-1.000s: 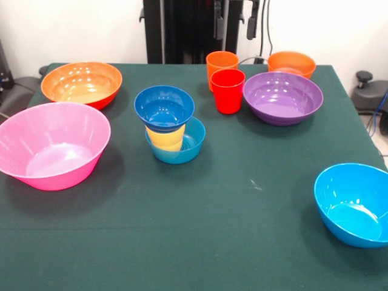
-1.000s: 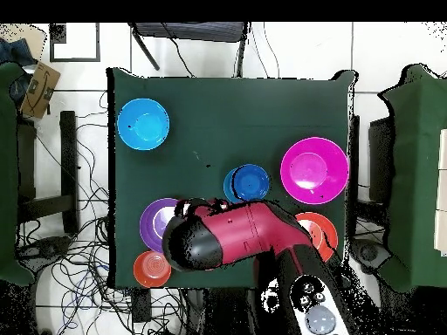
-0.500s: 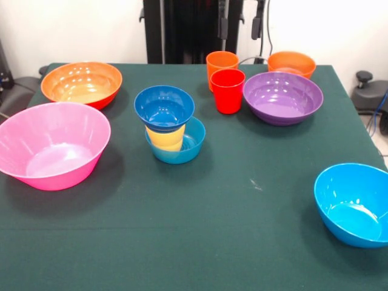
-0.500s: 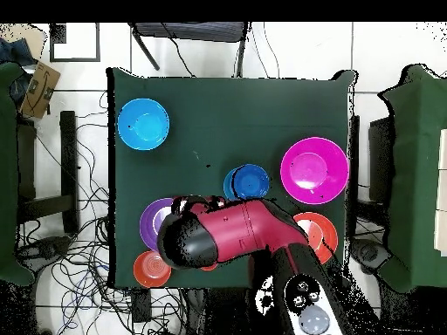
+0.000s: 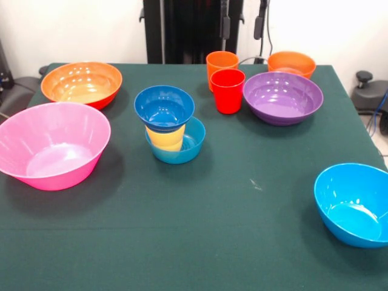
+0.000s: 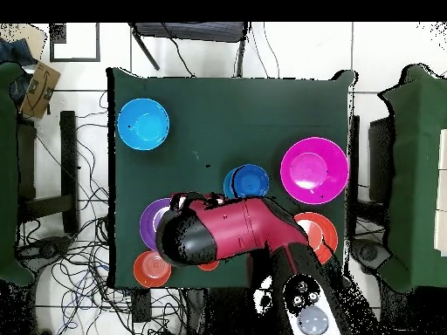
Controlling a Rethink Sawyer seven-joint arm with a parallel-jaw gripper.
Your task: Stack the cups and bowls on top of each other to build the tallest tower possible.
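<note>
Green table [image 5: 242, 230] unchanged; arm [image 6: 227, 234] shifted slightly toward purple bowl [image 5: 282, 97].

The robot arm [image 6: 236, 234] is fat and round like a big tube. Most of it is dark red. One end is a shiny black rounded cap [image 6: 177, 240]. Near the bottom there is a black part with a grey round disc [image 6: 312, 321] and small white dots on it. In the front view, black gripper tips [image 5: 242, 24] hang at the top edge.
</note>
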